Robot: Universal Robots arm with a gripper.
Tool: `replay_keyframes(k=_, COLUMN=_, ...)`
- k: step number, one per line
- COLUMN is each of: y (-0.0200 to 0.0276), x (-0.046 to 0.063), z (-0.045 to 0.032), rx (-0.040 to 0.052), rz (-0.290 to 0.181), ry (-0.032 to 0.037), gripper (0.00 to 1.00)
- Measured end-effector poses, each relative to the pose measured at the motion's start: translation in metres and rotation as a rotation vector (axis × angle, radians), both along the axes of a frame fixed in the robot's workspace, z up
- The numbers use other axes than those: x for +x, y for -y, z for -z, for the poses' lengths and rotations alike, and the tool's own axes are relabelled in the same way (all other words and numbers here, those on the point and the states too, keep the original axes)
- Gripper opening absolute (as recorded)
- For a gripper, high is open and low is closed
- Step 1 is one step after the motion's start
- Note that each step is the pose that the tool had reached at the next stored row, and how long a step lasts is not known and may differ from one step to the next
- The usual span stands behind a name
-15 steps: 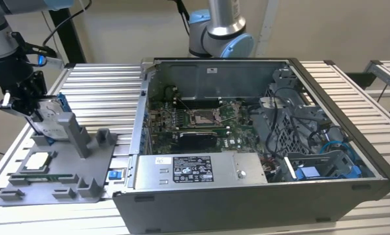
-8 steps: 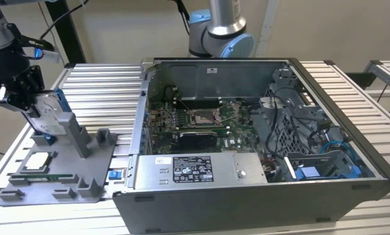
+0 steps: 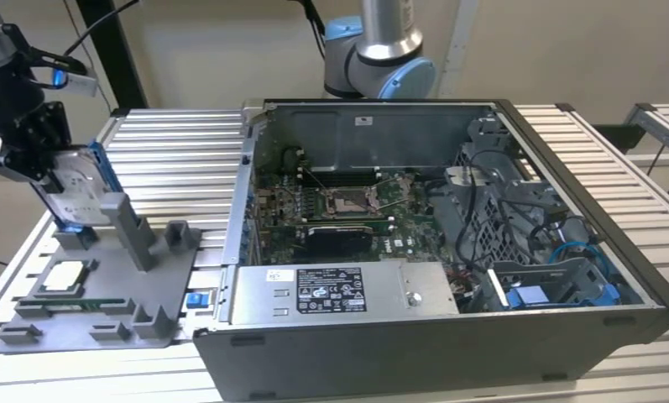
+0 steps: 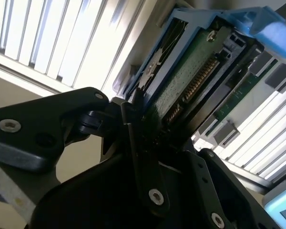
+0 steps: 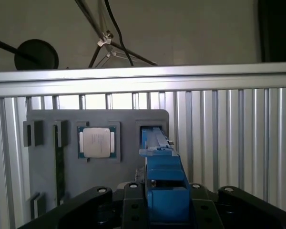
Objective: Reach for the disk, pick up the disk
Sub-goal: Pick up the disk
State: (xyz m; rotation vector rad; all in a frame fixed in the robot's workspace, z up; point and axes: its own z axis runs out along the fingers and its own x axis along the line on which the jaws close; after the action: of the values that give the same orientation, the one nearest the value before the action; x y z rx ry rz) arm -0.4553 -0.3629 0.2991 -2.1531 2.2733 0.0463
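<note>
The disk (image 3: 79, 191) stands on edge at the exterior view's left, a silver-grey drive with blue rails. My gripper (image 3: 52, 168) is shut on its upper part. Its lower end is at a slot of the grey fixture plate (image 3: 110, 294); I cannot tell whether it has cleared the slot. The second wrist view shows the disk's (image 4: 190, 81) green circuit board and blue frame clamped by the black gripper (image 4: 152, 124). In the first wrist view, the disk's (image 5: 164, 176) blue rail runs between the two sides of the gripper (image 5: 164, 200).
On the fixture plate lie a square processor chip (image 3: 65, 275) (image 5: 97, 142) and a memory stick (image 3: 71, 300). An open computer case (image 3: 424, 210) takes up the middle and right of the slatted metal table (image 3: 177, 151). An arm base (image 3: 379, 59) stands behind the case.
</note>
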Motion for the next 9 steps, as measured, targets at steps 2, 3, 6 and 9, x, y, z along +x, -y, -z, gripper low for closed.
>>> replay_keyframes(k=2, y=0.0, x=0.0, z=-0.0032, rx=0.0001, rz=0.0, ry=0.0001, gripper=0.0)
replay_keyframes(k=3, y=0.0, x=0.0, z=-0.0048, rx=0.0, rz=0.0, ry=0.0001, gripper=0.0)
replay_keyframes(k=6, y=0.0, x=0.0, z=-0.0101, rx=0.0, rz=0.0, ry=0.0, gripper=0.0)
replay_keyframes(k=9, y=0.0, x=0.0, z=-0.0154, rx=0.0, rz=0.0, ry=0.0, gripper=0.0)
